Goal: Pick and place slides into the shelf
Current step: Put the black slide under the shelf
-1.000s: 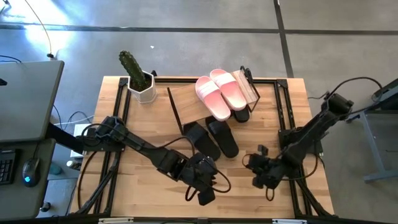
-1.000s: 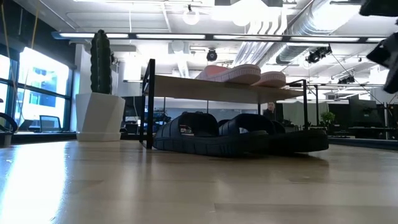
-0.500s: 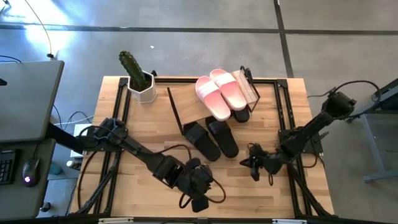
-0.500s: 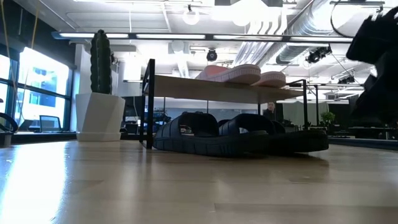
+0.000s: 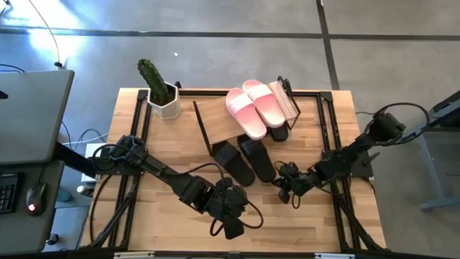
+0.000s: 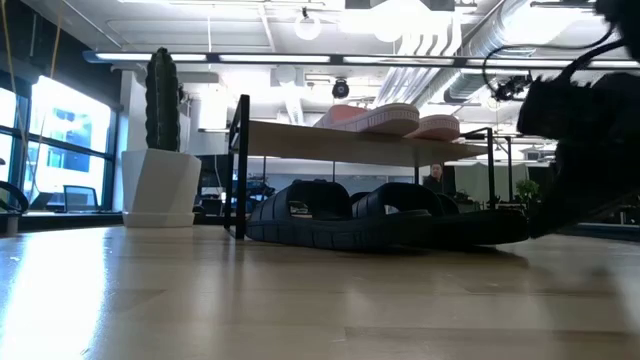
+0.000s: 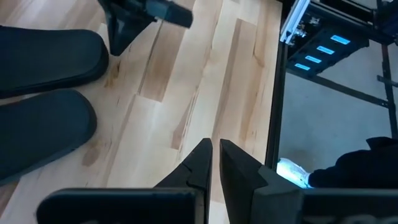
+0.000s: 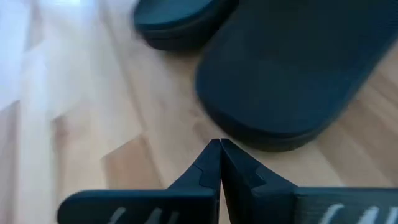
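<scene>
Green cactus [image 5: 149,75] in white pot [image 5: 164,103] — beside shelf [image 5: 219,119].

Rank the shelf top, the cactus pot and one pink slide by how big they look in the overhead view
1. The shelf top, the widest, though the slides hide part of it.
2. The pink slide, long and narrow.
3. The cactus pot, smallest in outline; its height does not show from above.

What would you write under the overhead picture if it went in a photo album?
Pink slides on the shelf, black slides below; right hand closed near them, left hand at the table's front.
</scene>
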{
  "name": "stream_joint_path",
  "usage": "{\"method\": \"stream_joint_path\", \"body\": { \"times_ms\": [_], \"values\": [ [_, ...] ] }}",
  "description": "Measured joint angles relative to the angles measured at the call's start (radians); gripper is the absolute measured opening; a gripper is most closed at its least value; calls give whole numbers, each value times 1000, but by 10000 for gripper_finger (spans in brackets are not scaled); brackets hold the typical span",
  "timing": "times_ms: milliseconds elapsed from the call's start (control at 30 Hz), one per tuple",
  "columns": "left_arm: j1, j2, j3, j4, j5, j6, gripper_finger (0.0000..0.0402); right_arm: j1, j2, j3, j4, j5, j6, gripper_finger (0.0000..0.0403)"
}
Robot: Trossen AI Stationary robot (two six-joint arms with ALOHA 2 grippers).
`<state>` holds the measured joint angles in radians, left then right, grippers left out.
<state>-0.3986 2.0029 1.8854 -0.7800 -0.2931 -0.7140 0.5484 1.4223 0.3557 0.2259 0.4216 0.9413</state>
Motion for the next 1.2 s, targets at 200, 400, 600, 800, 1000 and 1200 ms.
{"method": "stream_joint_path", "body": {
  "times_ms": [200,400,600,800,1000,1200],
  "values": [
    [0,0,0,2,-11,-1,19,-78,34,0,12,-4,-1,0],
    [0,0,0,1,-32,-9,17,-164,37,0,26,-29,-63,0],
    [0,0,0,1,-44,-19,17,-259,37,0,72,-100,-156,0],
    [0,0,0,1,-69,-26,17,-348,37,0,94,-156,-224,0],
    [-1,0,0,1,-69,-27,17,-408,37,0,114,-198,-288,0],
    [-1,0,0,0,-77,-27,12,-457,37,0,145,-242,-341,0]
  ]
}}
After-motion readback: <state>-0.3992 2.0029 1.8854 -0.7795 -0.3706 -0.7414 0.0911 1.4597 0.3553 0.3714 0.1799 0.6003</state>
